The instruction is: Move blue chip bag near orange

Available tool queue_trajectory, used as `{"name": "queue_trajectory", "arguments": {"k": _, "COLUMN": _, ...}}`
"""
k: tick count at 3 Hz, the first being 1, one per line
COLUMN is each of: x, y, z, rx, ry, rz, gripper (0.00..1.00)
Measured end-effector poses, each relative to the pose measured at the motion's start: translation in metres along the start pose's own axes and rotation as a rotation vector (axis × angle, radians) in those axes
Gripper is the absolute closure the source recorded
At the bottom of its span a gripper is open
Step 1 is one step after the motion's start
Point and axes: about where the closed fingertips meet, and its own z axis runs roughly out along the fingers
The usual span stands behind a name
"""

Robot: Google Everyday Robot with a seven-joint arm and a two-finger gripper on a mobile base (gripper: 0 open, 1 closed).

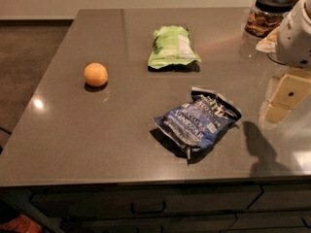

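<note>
Grey polished stone forms the countertop (pixel 73 144). Its front edge runs across the bottom of the view, above dark drawer fronts (pixel 146 205). Closest to that edge lies the blue chip bag (pixel 197 123), flat and crinkled, right of centre, slanting from near-left to far-right. To its left, open counter stretches to the left edge.

To the right of the bag and apart from it, the gripper (pixel 285 97) hangs over the counter at the right border of the view. Its shadow falls on the stone in front of it. It stands wide open.

Farther back and to the left sits the orange (pixel 95 74), well apart from the blue bag, with open surface between them and all around the fruit. Beyond, near the middle, a light-green chip bag (pixel 172 47) lies flat. At the far right stands a glass jar (pixel 266 14) with a black lid.
</note>
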Motion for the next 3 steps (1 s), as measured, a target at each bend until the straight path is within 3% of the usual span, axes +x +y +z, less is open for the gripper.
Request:
{"name": "queue_trajectory", "arguments": {"k": 1, "x": 0.0, "y": 0.0, "z": 0.0, "rx": 0.0, "ry": 0.0, "rz": 0.0, "gripper": 0.0}}
{"name": "queue_trajectory", "arguments": {"k": 3, "x": -0.026, "y": 0.0, "z": 0.021, "rx": -0.04, "ry": -0.046, "rz": -0.012, "gripper": 0.0}}
